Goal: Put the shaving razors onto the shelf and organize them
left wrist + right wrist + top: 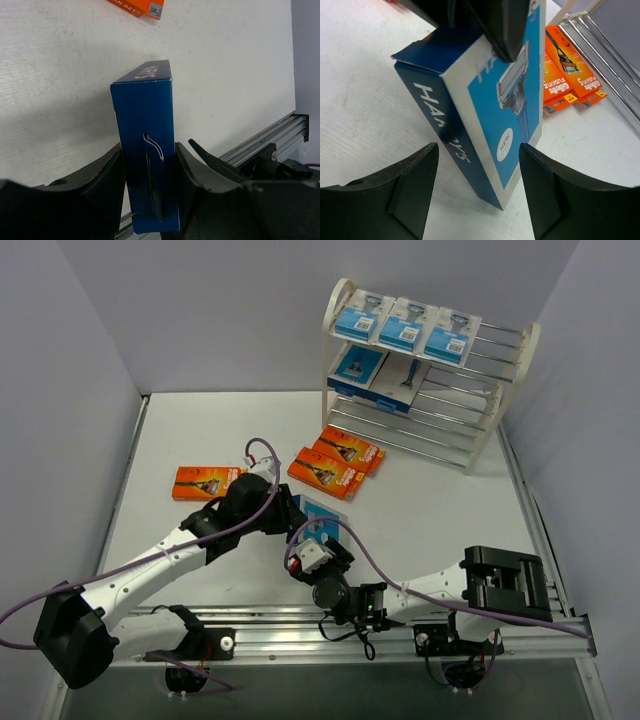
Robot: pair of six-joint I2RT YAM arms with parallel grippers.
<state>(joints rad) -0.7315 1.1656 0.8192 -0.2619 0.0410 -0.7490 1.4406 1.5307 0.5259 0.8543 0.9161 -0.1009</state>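
A blue razor box (320, 516) is held up above the table in front of both arms. My left gripper (148, 150) is shut on it, both fingers pressed against its broad sides. My right gripper (479, 150) is open, its fingers standing either side of the box (485, 110) with a gap on both sides. The cream shelf (505, 365) stands at the back right. Three blue packs (404, 328) lie on its top tier and two (357, 368) on the middle tier. Orange razor boxes lie on the table: one (207, 482) at the left, two (337, 462) near the shelf.
The shelf's lowest tier (420, 435) shows bare wire rods. A metal rail (300, 625) runs along the near edge under the arm bases. Grey walls close in the left and right sides. Purple cables loop over both arms.
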